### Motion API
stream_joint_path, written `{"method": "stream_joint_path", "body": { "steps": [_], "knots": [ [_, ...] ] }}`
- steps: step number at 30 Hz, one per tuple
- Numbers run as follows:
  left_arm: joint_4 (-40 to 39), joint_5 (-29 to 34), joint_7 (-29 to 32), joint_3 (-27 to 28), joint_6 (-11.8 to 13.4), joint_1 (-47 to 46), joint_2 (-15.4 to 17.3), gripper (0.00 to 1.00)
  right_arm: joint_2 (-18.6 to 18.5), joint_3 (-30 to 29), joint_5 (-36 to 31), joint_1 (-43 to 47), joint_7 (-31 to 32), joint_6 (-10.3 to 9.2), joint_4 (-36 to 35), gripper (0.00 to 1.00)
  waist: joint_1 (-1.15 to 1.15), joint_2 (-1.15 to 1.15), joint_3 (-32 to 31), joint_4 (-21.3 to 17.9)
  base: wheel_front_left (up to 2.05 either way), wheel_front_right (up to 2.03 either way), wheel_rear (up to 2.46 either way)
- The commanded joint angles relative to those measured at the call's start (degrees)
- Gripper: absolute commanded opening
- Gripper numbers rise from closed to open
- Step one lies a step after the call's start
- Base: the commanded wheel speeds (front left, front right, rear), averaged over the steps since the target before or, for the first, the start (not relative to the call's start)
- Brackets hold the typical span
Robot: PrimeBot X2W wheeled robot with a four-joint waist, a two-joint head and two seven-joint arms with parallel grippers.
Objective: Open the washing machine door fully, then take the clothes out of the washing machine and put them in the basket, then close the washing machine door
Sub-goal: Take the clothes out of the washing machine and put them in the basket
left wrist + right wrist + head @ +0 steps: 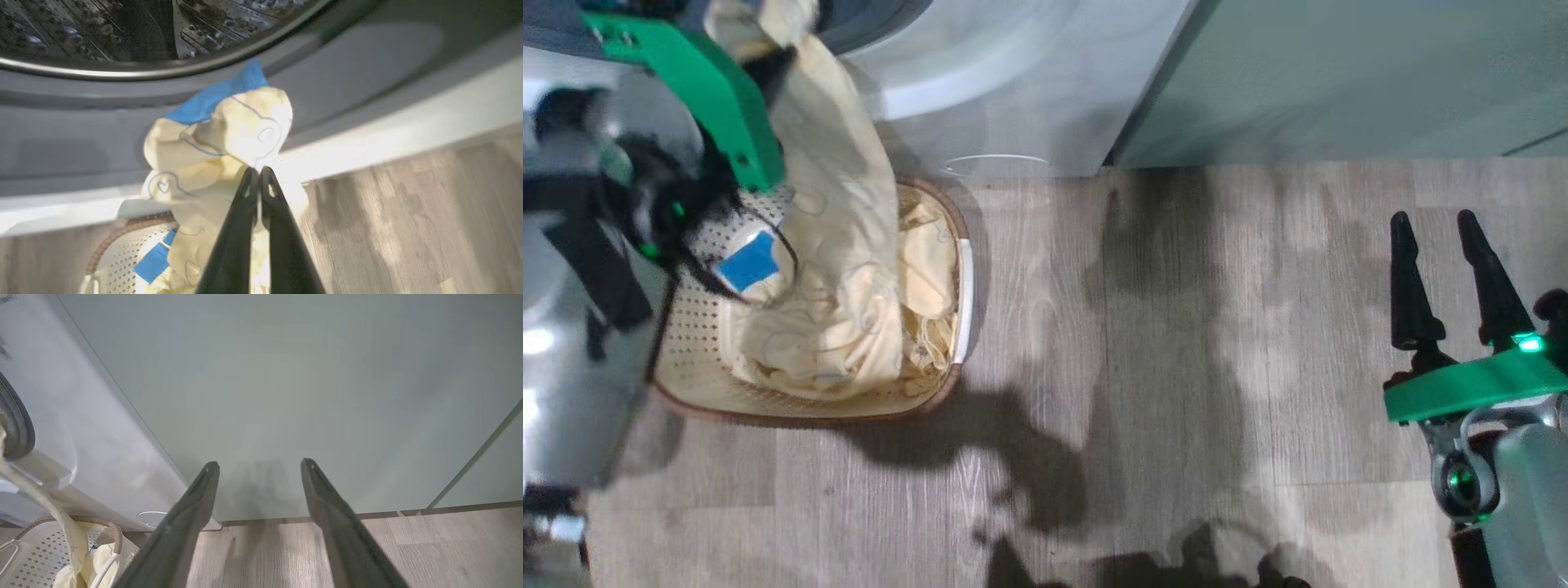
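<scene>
I had the left hand (260, 171) pinched shut on a fold of a cream garment (216, 139) with a blue patch, just outside the mouth of the washing machine (81, 134). In the head view that cloth (837, 204) hung from the hand in a long drape, and its lower end lay in the basket (960, 286), which sat on the floor (1176, 327) right against the front of the machine. A second pale piece (927, 269) lay along the basket's right side, so I judged at least one item had been delivered and this one was half way there.

The right hand (1433, 220) was well off to the right, above bare floor, with its fingers spread wide and nothing between them. Its own camera faced the green cabinet (286, 396) beside the machine.

The drum (81, 24) stood exposed above the grey gasket, so I took the door-opening step as done, though I could not pick out the door itself with any confidence. The part of the drum I could see looked bare of cloth, but it was only a slice, so I could not say the machine was emptied.

By my reckoning, what was left was to lower and release this garment into the basket, check the drum for more, and shut the door.
</scene>
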Motion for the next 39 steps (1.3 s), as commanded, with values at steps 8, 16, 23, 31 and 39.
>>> {"method": "stream_joint_path", "body": {
  "steps": [8,16,23,31,39],
  "knots": [
    [-14.5,1.9,-2.5,2.1,6.8,14.2,2.8,0.00,0.0,0.7,-0.5,2.2,-0.4,0.23,-1.3,1.00,0.00,0.00,-1.6,1.5,0.00,0.00,0.00],
    [-20.0,4.1,-5.9,1.9,12.4,24.6,1.4,0.00,-0.8,0.8,-0.4,2.3,-0.4,0.23,-1.2,1.00,0.00,0.00,-2.1,2.4,0.00,0.00,0.00],
    [-14.6,5.0,-11.4,2.5,13.9,27.3,-0.1,0.00,-1.3,1.3,-0.4,2.3,-0.4,0.23,-1.2,1.00,0.00,0.00,-2.1,2.1,0.00,0.00,0.00],
    [2.9,5.4,-18.1,1.7,9.5,22.1,-1.1,0.00,-1.6,1.9,-0.3,1.8,-0.4,0.23,-1.3,1.00,0.00,0.00,-0.4,0.8,0.00,0.00,0.00],
    [22.1,7.2,-23.0,-1.4,3.6,12.2,-2.8,0.00,-2.0,2.2,-0.4,0.7,-0.4,0.23,-1.8,1.00,0.00,0.00,2.7,-0.3,0.00,0.00,0.00]
  ]
}}
